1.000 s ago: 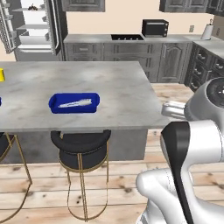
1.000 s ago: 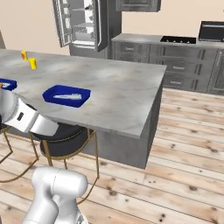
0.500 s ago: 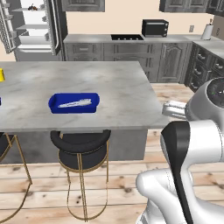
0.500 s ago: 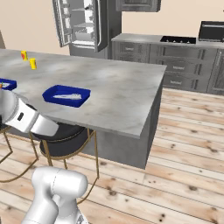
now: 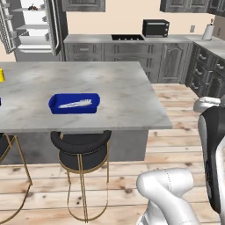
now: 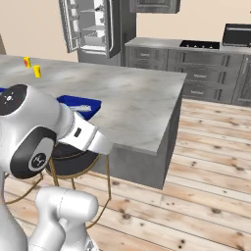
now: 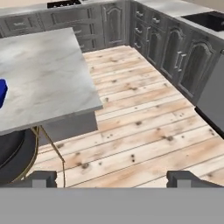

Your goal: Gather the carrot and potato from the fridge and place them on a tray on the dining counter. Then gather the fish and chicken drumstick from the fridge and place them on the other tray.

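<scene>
The pale plank wood floor (image 7: pixel 144 135) spreads around the large grey marble-topped desk (image 5: pixel 83 94), an island with grey panelled sides that runs across the middle of both base views. Behind it a row of grey panelled kitchen cabinets (image 5: pixel 132 55) with a grey top lines the far wall, carrying a black hob and a black microwave oven (image 5: pixel 155 28). At the far left stands the tall steel fridge (image 5: pixel 33 28) with its doors swung open, white shelves showing inside; a small dark and reddish item sits on the top shelf, too small to identify. The carrot, potato, fish and drumstick cannot be made out at this size.

Under the near edge of the desk is a black cushioned stool with thin gold legs (image 5: pixel 81 151). On the desk, near that edge, lies the blue rectangular plastic tray (image 5: pixel 74 103), shallow with raised walls, holding a pale elongated object; what it is cannot be told. In the right base view two small yellow-orange containers (image 6: pixel 32 66) stand well apart from the tray, toward the far left of the desk.

In the hand view the tool (image 7: pixel 113 179) hangs over the floor beside the desk corner, its two dark tips spread wide with nothing between them.
</scene>
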Available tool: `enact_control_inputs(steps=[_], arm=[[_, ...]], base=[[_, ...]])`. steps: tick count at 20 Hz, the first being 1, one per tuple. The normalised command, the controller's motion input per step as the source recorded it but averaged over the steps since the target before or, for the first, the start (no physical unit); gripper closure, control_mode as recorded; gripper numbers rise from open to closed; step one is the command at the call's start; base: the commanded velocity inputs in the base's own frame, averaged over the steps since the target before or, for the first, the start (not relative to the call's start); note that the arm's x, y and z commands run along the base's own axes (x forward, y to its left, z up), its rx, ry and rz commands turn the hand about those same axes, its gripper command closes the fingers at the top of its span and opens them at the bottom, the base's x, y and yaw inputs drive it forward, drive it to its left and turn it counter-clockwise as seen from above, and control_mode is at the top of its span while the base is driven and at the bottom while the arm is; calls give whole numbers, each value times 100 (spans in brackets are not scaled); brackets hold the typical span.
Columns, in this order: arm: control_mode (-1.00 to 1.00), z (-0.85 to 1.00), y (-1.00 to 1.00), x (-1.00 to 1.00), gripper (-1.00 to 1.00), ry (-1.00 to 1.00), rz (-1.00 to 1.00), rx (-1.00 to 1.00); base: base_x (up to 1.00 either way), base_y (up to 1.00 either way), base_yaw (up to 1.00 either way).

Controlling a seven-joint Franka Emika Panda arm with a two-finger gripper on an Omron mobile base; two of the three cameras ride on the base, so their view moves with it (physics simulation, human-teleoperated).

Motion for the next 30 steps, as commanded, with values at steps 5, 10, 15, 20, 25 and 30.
enact_control_inputs(steps=[5, 10, 15, 20, 25, 30], arm=[[100, 0, 0, 0, -100, 0, 0, 0], [100, 0, 0, 0, -100, 0, 0, 0], [100, 0, 0, 0, -100, 0, 0, 0], [100, 0, 0, 0, -100, 0, 0, 0], [100, 0, 0, 0, -100, 0, 0, 0], [100, 0, 0, 0, -100, 0, 0, 0]], base=[[70, -78, 5], [92, -93, 8], [57, -77, 32], [12, -63, 49], [0, -74, 47], [0, -82, 45]])
